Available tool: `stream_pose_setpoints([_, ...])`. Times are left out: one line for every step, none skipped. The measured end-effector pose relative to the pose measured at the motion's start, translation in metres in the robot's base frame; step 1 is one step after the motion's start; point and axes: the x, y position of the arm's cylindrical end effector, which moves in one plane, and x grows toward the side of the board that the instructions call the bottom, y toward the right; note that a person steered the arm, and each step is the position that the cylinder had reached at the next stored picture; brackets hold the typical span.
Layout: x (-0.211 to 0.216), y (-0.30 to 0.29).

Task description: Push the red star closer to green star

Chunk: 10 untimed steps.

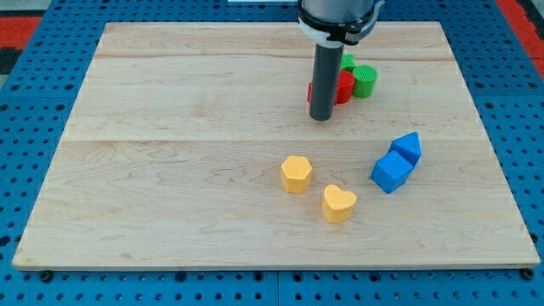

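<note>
A red block (343, 87), its shape partly hidden by the rod, sits near the view's top, right of centre. A green block (365, 81) with ridged sides touches its right side. A second green block (348, 61) peeks out just above the red one, mostly hidden behind the rod. The second green block is the star. My tip (321, 117) rests on the board at the red block's lower left, right against it or very close.
A yellow hexagon-like block (296, 173) and a yellow heart (338, 203) lie below centre. Two blue blocks (407, 147) (391, 173) touch each other at the view's right. The wooden board (170, 170) lies on a blue pegboard.
</note>
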Motion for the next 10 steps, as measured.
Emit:
stream_pose_setpoints([-0.017, -0.023])
stream_pose_setpoints([-0.026, -0.042])
stream_pose_setpoints([-0.029, -0.046])
stream_pose_setpoints([-0.005, -0.042])
stream_pose_setpoints([0.003, -0.015])
stream_pose_setpoints([0.000, 0.016])
stream_pose_setpoints([-0.021, 0.012])
stream_pose_setpoints([-0.035, -0.026])
stream_pose_setpoints([-0.039, -0.038])
stream_pose_setpoints([-0.039, -0.055])
